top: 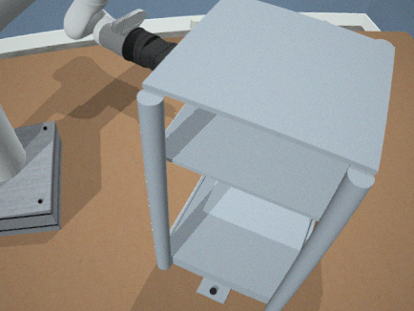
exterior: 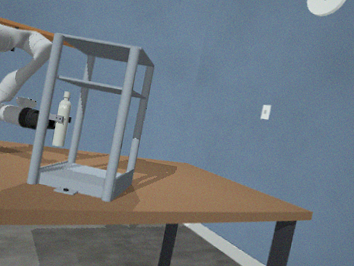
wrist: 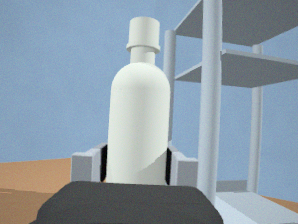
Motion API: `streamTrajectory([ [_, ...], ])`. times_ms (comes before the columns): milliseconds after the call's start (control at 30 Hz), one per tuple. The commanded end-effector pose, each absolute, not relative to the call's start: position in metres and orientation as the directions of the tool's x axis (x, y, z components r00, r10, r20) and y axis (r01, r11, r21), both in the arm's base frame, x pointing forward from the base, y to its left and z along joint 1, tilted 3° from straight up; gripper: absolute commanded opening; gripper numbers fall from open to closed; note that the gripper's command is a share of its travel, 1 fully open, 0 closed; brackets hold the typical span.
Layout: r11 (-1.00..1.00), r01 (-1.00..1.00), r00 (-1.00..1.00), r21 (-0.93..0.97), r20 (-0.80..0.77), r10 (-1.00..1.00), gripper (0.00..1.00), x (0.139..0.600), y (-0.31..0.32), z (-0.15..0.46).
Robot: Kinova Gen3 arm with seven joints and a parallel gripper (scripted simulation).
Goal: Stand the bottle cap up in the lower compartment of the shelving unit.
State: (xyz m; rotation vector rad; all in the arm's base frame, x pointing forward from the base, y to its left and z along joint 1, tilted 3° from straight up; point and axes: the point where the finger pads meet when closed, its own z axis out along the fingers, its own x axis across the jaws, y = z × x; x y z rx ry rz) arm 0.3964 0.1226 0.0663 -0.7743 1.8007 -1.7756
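The white bottle is upright, cap up, held around its middle by my gripper, which is shut on it. It hangs just off the table at the side of the grey shelving unit, outside the posts. In the top view the unit's top shelf hides the fingers and most of the bottle; the tip of the cap and the black wrist show. The lower compartment's floor is empty.
The brown table carries the unit and the robot's grey base plate at the left. A small mounting tab sticks out at the unit's front. The middle shelf spans the unit above the lower compartment.
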Motion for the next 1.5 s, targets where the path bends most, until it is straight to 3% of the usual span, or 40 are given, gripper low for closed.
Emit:
streamTrajectory([
  [0,-0.009,-0.055,-0.717,-0.998,0.046,-0.695,0.0,0.396,0.121,0.067],
  [1467,-0.009,-0.055,-0.717,-0.998,0.046,-0.695,0.0,0.333,0.035,0.071],
])
